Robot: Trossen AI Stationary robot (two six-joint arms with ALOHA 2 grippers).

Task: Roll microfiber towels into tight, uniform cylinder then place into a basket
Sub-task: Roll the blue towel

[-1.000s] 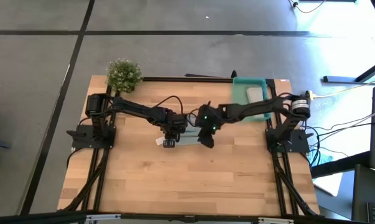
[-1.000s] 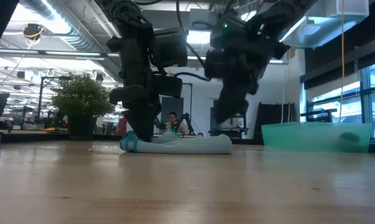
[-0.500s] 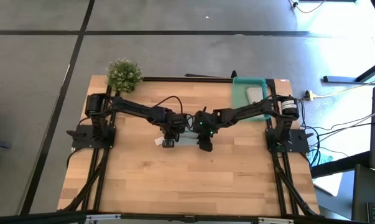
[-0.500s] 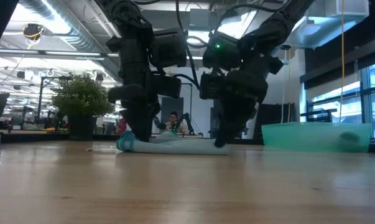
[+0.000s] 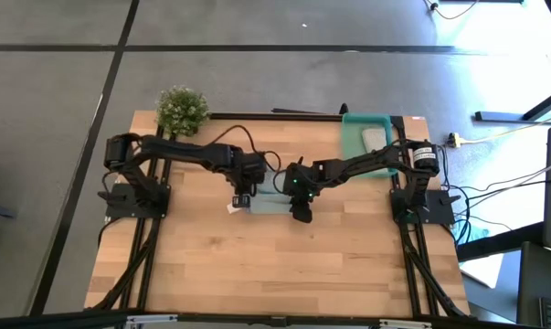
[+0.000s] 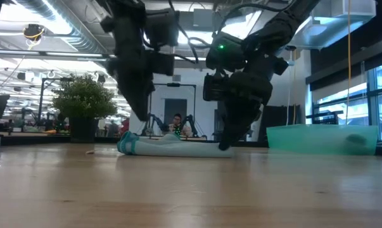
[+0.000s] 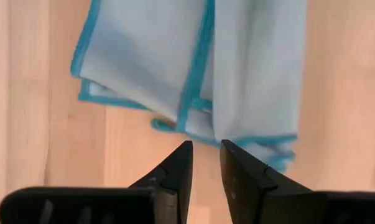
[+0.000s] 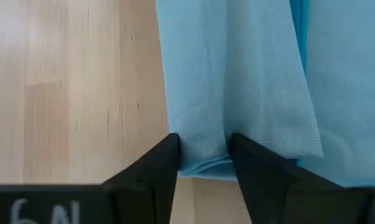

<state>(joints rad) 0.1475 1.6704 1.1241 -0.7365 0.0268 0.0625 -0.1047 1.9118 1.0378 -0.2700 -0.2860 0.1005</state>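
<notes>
**Right arm is at the towel's end; left arm is off it**

Blue towel lies mid-table flat with its edges folded over, not yet rolled, long axis running across between the two arms. Right gripper is down at its own end, fingers straddling a fold of cloth, not yet closed on it. Left gripper hangs above the opposite end, fingers nearly together, holding nothing; the blue-hemmed edge lies just beyond the tips. Basket sits at the far right corner, a pale towel in it. My read: the right arm is nearer and already in place; the left must drop onto its end before rolling along that axis.
</notes>
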